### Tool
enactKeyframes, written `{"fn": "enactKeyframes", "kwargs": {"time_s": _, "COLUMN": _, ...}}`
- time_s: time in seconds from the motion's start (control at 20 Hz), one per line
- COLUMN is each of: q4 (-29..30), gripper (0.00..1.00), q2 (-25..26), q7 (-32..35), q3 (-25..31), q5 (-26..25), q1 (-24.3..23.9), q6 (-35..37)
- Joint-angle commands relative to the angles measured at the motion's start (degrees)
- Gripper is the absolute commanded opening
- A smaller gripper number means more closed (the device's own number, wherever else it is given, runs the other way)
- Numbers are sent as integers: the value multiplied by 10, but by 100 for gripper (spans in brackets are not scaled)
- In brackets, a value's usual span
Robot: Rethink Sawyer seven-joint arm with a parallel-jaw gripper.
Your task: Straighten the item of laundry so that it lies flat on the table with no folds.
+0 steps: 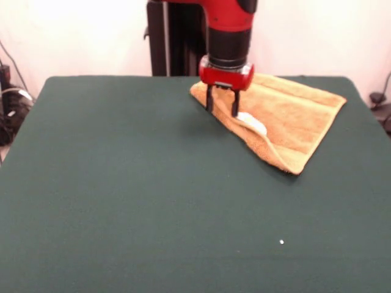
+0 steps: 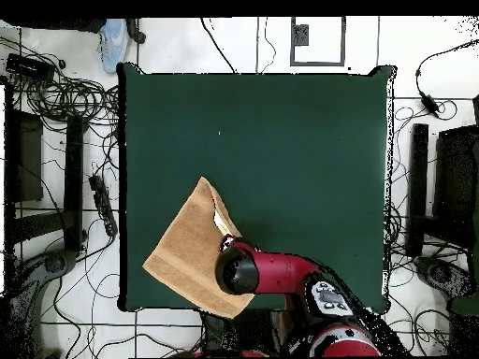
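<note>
Resting place: hand towel (image 1: 287, 116) lies on the desk (image 1: 134, 195), at the far right in the front view, close to the robot's side.
Towel condition: orange-yellow terry, folded over on itself into a roughly triangular shape; doubled layers show along the edge that faces the camera in the front view.
Label: white label (image 1: 253, 124) shows at the folded edge, just beside the hand.
Border bands: woven bands run across the upper layer.
Arm: red and black arm (image 2: 281, 273) reaches from the pedestal over the towel's folded edge, near its left corner in the front view.
Hand: hand (image 1: 222, 102) points straight down, its two dark fingers (image 1: 209, 98) set wide apart, tips at the towel's folded edge; nothing is seen held between them.
Desk: dark green cloth, with one small white speck (image 1: 281, 242) toward the camera side.
</note>
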Motion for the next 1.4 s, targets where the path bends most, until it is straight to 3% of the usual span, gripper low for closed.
{"fn": "enactKeyframes", "kwargs": {"time_s": 0.05, "q4": -8, "gripper": 100, "q2": -14, "q7": 81, "q3": 10, "q5": 32, "q1": 22, "q6": 27}}
{"fn": "enactKeyframes", "kwargs": {"time_s": 0.4, "q4": -87, "gripper": 100, "q2": -43, "q7": -26, "q3": 30, "q5": -2, "q1": -18, "q6": 146}}
{"fn": "enactKeyframes", "kwargs": {"time_s": 0.7, "q4": -168, "gripper": 100, "q2": -61, "q7": -129, "q3": 71, "q5": -34, "q1": -58, "q6": 297}}
{"fn": "enactKeyframes", "kwargs": {"time_s": 1.1, "q4": -232, "gripper": 100, "q2": -91, "q7": -184, "q3": 98, "q5": -89, "q1": -71, "q6": 432}}
{"fn": "enactKeyframes", "kwargs": {"time_s": 1.3, "q4": -249, "gripper": 100, "q2": -90, "q7": -194, "q3": 114, "q5": -104, "q1": -80, "q6": 455}}
{"fn": "enactKeyframes", "kwargs": {"time_s": 1.4, "q4": -235, "gripper": 100, "q2": -96, "q7": -168, "q3": 115, "q5": -100, "q1": -79, "q6": 451}}
